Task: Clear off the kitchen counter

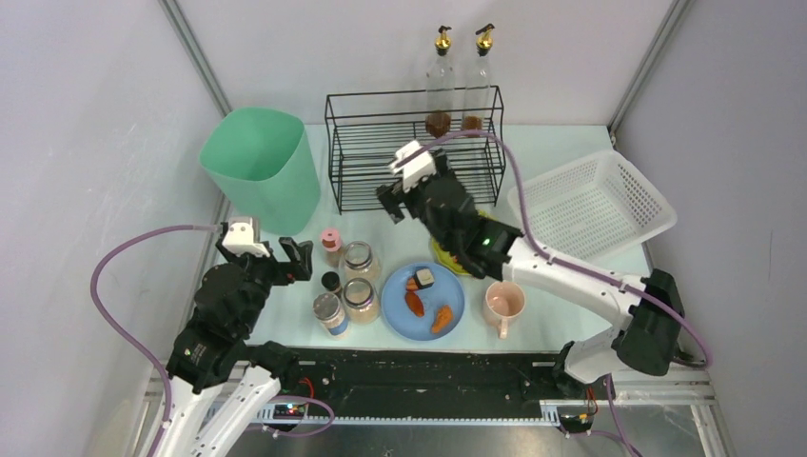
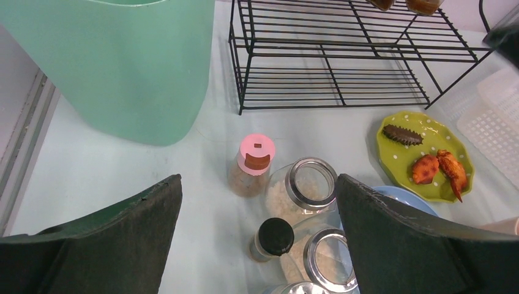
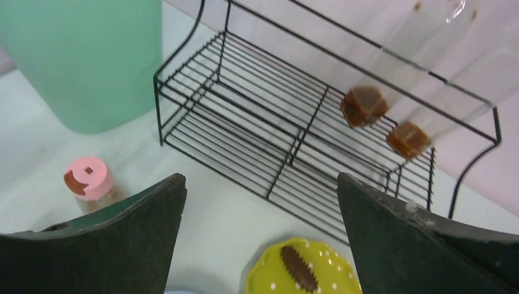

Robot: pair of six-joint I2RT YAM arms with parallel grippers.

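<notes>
Above the worktop (image 1: 557, 143), which lies below both and untouched, with jars (image 1: 360, 257), plates (image 1: 459, 286) and a mug (image 1: 504, 303) along its near edge, the right fingers (image 1: 400, 181) stand apart and empty before the black wire rack (image 1: 376, 176) and the left fingers (image 1: 271, 252) gape over the jars, so each should probably descend squarely astride one item.

Plain pale walls box me in: back wall (image 1: 381, 48), L wall (image 1: 86, 143), R wall (image 1: 733, 95). Grey metal posts (image 1: 195, 55) at both rear corners. Light even & soft. Black rail (image 1: 428, 371) along my near edge.
</notes>
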